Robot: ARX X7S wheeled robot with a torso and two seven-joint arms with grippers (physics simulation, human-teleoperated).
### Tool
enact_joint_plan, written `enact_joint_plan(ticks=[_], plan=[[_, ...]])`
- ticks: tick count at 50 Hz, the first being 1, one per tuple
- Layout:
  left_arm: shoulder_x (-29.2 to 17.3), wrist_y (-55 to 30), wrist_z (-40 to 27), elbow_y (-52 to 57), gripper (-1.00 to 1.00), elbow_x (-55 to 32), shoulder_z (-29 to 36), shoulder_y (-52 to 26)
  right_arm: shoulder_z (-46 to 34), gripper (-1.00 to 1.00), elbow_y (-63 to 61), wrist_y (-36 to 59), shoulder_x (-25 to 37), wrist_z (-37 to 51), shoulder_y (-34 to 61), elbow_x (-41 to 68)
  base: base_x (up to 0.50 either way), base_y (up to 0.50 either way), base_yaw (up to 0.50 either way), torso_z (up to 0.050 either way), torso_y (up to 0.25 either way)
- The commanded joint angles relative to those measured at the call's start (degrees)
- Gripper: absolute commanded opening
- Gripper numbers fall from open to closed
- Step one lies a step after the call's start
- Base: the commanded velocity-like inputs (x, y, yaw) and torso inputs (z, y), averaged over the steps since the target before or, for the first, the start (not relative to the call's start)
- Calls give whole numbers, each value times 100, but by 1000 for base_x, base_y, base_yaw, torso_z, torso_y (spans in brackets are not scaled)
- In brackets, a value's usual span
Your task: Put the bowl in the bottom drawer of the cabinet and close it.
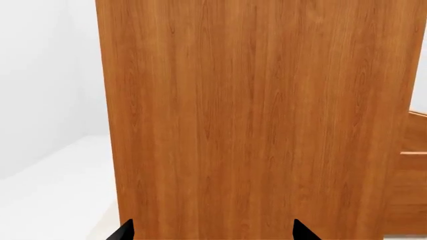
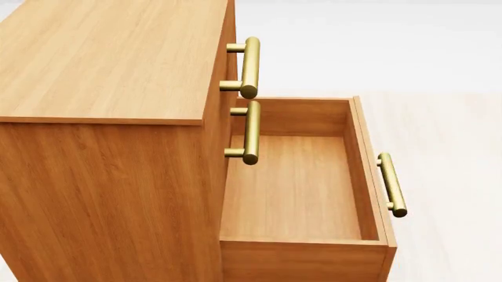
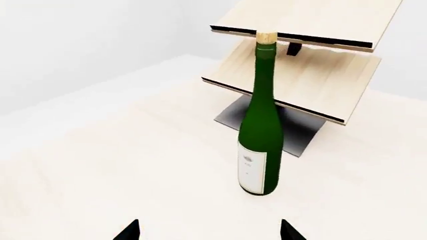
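Two black fingertips show at the edge of each wrist view, set wide apart with nothing between them. The left gripper (image 1: 212, 232) faces a flat honey-brown side panel of the cabinet (image 1: 253, 115) from some way off, its tips well short of the wood and not touching it. The right gripper (image 3: 210, 231) hangs over a pale table (image 3: 100, 165), also spread wide and holding nothing, its tips apart from everything on the surface.

Ahead of the right gripper a green wine bottle (image 3: 261, 130) stands upright on the table, with a cork-coloured top and a white label (image 3: 251, 171) low on its body. The label carries a small grey mark and some fine lines too small to read. Just behind the bottle stands a pale tilted wooden rack (image 3: 300, 75) on a dark grey base.

In the head view the cabinet has three drawers, each with a brass bar handle. The two upper drawers (image 2: 232, 70) are shut. The bottom drawer (image 2: 294, 188) is pulled well out, its handle (image 2: 391, 184) on the front, and its wooden floor is bare. The bowl appears in none of the three views.
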Motion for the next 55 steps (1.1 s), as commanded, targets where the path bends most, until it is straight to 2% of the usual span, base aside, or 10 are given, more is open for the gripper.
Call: enact_joint_plan(ticks=[1, 27, 38, 55], plan=[[-15, 17, -23, -21, 100, 2, 17, -10, 400, 100, 392, 14, -48, 32, -79, 72, 0, 0, 0, 0, 0], [-49, 61, -60, -64, 100, -11, 51, -26, 1049, 100, 1106, 201, -165, 441, -15, 43, 0, 0, 0, 0, 0], [-63, 97, -74, -89, 100, -10, 70, -28, 1325, 100, 1332, -13, -176, 821, -98, -195, 0, 0, 0, 0, 0], [-90, 98, -118, -62, 100, -3, 92, -13, 1501, 100, 1609, 113, -218, 738, -85, -52, 0, 0, 0, 0, 0]])
